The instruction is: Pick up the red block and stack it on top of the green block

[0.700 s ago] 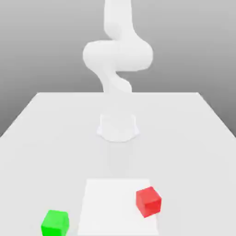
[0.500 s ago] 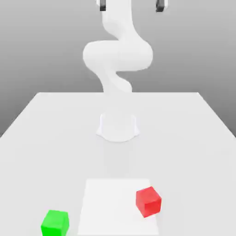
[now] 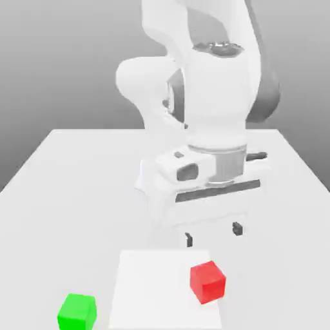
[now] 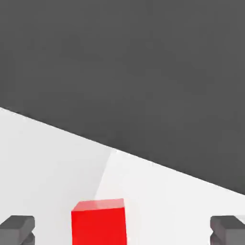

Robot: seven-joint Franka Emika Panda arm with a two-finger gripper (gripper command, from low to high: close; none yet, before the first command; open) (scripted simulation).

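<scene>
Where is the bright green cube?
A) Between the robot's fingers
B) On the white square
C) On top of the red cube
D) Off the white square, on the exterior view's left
D: the bright green cube sits beside the flat white square, on the exterior view's left, while the bright red cube is toward that view's right.

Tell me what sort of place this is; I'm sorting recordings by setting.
Probably a simulated robotics workspace: a white Panda arm over a plain table, with matte red and green cubes.
</scene>
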